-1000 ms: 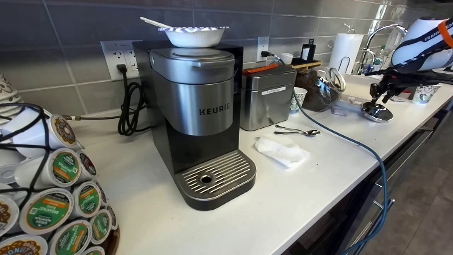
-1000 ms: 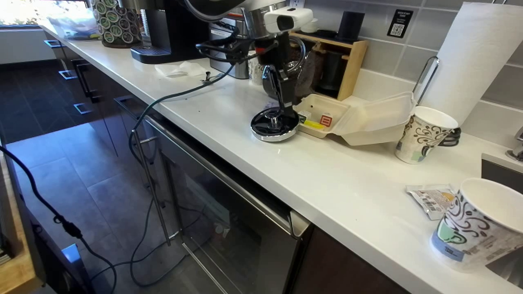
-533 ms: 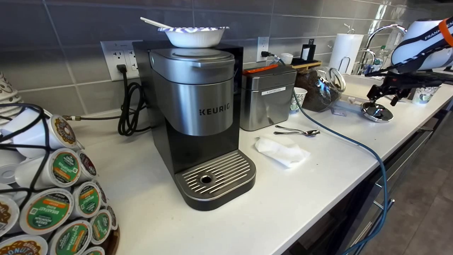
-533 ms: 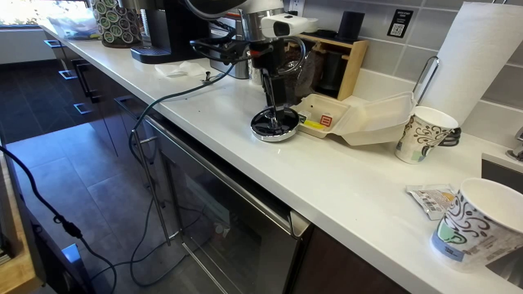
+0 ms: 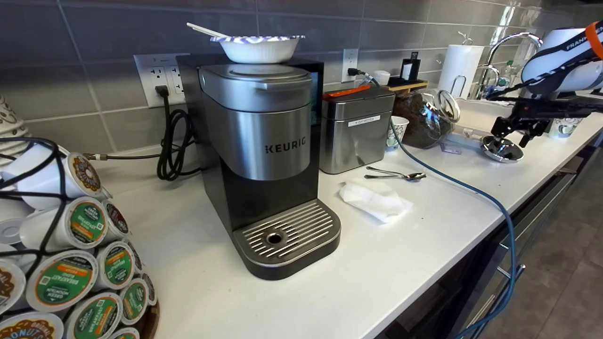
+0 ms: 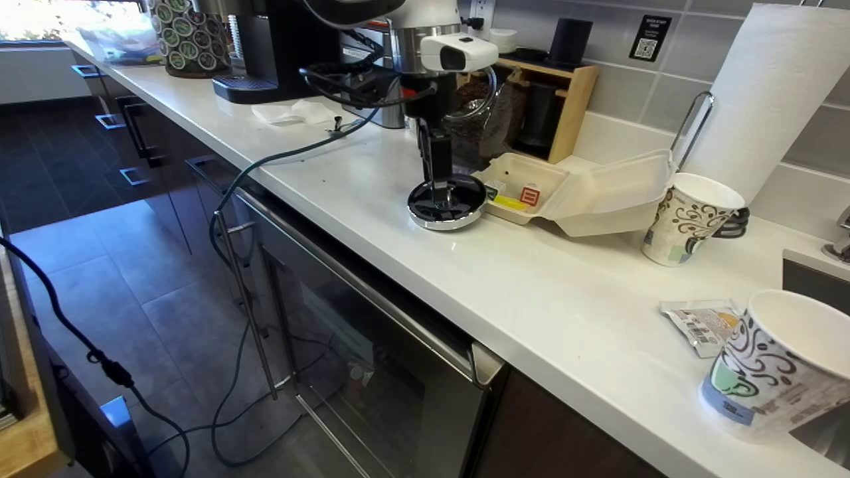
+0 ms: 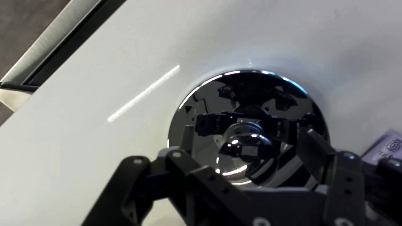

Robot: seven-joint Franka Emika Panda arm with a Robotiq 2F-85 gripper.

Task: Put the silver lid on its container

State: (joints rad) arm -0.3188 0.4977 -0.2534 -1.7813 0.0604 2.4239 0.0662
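Observation:
The silver lid (image 7: 204, 94), a round mirror-like disc with a domed knob (image 7: 245, 141), lies flat on the counter, knob up. It shows in both exterior views (image 5: 503, 151) (image 6: 446, 222). My gripper (image 7: 248, 138) is open, pointing down over the lid in both exterior views (image 5: 511, 135) (image 6: 439, 189). In the wrist view its fingers stand wide apart on either side of the knob, with gaps to it. A glass jar (image 5: 421, 120) of dark beans stands beyond, its mouth tilted with a metal ring; it is partly behind my arm in an exterior view (image 6: 508, 123).
An open takeout box (image 6: 604, 199) stands close beside the lid. A paper cup (image 6: 690, 219) and paper towel roll (image 6: 770, 99) are near. The coffee machine (image 5: 259, 141), metal canister (image 5: 358, 136), spoons (image 5: 395, 174) and a blue cable (image 5: 461, 183) lie along the counter. The counter's front edge is near.
My gripper has shifted slightly and straightened over the lid, now lined up with its knob. In an exterior view its fingertips appear farther apart than a second ago. The lid has not moved.

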